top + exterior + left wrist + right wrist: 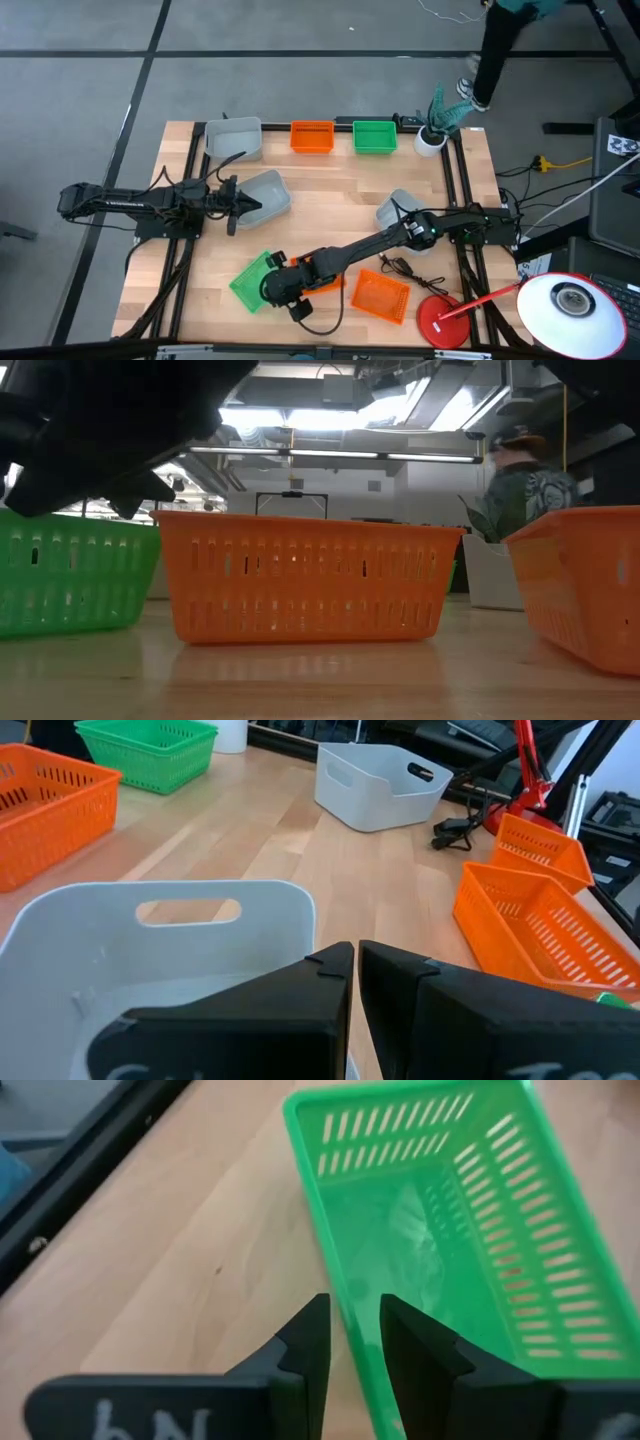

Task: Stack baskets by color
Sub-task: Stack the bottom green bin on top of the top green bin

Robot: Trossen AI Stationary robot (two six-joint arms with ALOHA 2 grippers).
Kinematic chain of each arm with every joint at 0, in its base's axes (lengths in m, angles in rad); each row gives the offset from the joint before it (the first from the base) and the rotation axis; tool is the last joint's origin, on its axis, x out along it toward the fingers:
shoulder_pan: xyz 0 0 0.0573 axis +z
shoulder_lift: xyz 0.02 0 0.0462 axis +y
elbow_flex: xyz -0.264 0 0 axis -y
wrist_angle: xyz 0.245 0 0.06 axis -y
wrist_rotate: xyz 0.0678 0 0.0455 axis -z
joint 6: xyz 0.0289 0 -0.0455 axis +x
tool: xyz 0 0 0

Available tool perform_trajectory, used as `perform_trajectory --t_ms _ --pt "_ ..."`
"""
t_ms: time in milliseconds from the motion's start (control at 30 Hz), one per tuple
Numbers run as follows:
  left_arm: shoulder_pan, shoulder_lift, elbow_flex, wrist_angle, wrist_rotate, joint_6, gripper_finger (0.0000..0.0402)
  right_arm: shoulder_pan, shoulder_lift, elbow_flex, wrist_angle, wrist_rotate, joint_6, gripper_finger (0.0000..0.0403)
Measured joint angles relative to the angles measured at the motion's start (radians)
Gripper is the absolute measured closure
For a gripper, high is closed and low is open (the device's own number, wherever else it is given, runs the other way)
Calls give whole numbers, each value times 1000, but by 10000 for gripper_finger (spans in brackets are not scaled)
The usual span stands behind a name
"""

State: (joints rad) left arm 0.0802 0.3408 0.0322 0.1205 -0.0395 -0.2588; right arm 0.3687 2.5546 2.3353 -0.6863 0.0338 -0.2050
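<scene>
A green basket (pixel 250 281) (pixel 450 1230) rests on its base near the table's front left. My right gripper (pixel 272 290) (pixel 352 1305) is open, slanting down over it. One finger stands inside its long wall (pixel 340 1280) and one outside, and I see no touch. An orange basket (pixel 322 282) (pixel 305 575) stands just right of it, partly under my right arm. A second orange basket (pixel 382 296) lies further right. My left gripper (pixel 238 205) (pixel 355 952) waits shut at the near end of a grey basket (pixel 265 195) (pixel 170 935). It touches nothing that I can see.
A grey (pixel 233 138), an orange (pixel 312 136) and a green basket (pixel 375 136) line the far edge, beside a white plant pot (pixel 430 140). Another grey basket (pixel 398 210) sits under my right arm. A red lamp base (pixel 445 322) and a cable (pixel 400 266) lie front right. A person stands beyond the table (pixel 520 475).
</scene>
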Motion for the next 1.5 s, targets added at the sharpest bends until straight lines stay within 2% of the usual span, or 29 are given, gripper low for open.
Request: perform_trajectory --t_ms 633,733,867,967,1167,1233,1400,1500 --pt "0 -1 0 -28 0 0 388 -9 53 0 -21 18 -5 312" --pt "0 -1 0 -30 0 0 388 -8 56 -1 -18 24 19 330" --pt "0 -1 0 -33 0 0 388 -3 56 7 7 25 12 390" --pt "0 -1 0 -33 0 0 388 6 50 21 46 29 -17 397" --pt "0 -1 0 -34 0 0 388 10 -49 20 -37 33 -67 401" --pt "0 -1 0 -34 0 1 388 10 -104 21 -90 79 -78 401" --pt "0 -1 0 -33 0 3 388 15 -247 21 -333 283 -93 402" --pt "0 -1 0 -34 0 3 388 6 -328 22 -437 368 -90 402"
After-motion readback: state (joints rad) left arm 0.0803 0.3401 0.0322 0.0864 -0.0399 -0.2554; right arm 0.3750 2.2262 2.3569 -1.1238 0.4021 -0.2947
